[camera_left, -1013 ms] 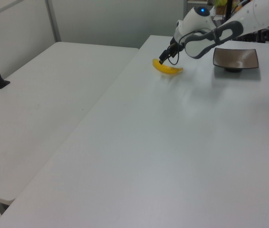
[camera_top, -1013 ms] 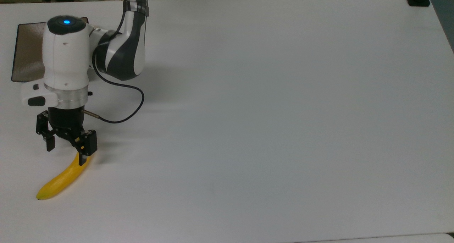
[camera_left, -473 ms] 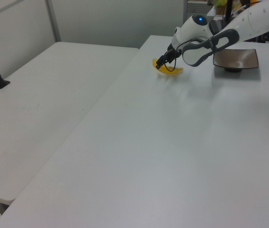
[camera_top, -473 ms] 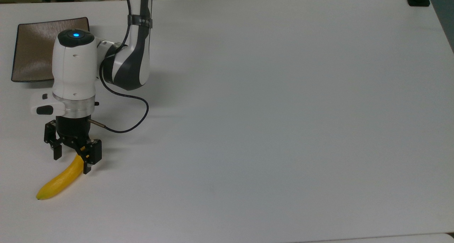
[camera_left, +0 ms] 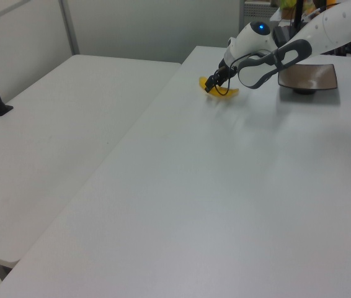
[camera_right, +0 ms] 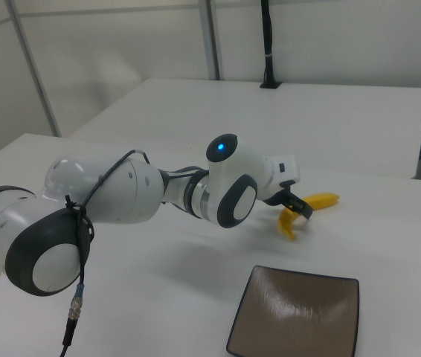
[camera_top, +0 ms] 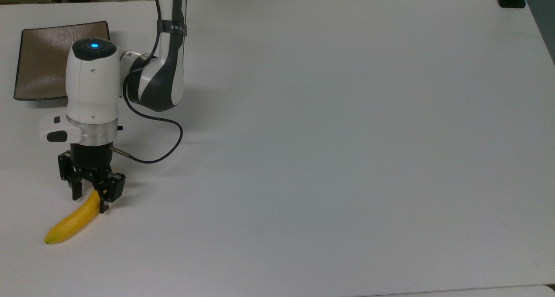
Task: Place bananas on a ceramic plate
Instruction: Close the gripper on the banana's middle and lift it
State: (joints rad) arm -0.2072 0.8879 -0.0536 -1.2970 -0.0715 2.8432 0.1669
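1. Nearest to me on the white tabletop (camera_top: 329,149), the slim, curved, bright yellow banana (camera_top: 71,222) lies flat, well apart from the plate.
2. The black two-finger gripper (camera_top: 88,199) has come lower over the last second and its fingers have drawn in; they now straddle the banana's stem end, spread but not yet clenched on it. To my eye the grasp is about to be made.
3. Beyond the arm, the square glossy brown ceramic plate (camera_top: 41,63) sits bare, so the placing is not yet done.
4. The right view shows the banana (camera_right: 305,209) arching past the fingers and the plate (camera_right: 300,312) whole; the top view's white wrist covers one plate corner.
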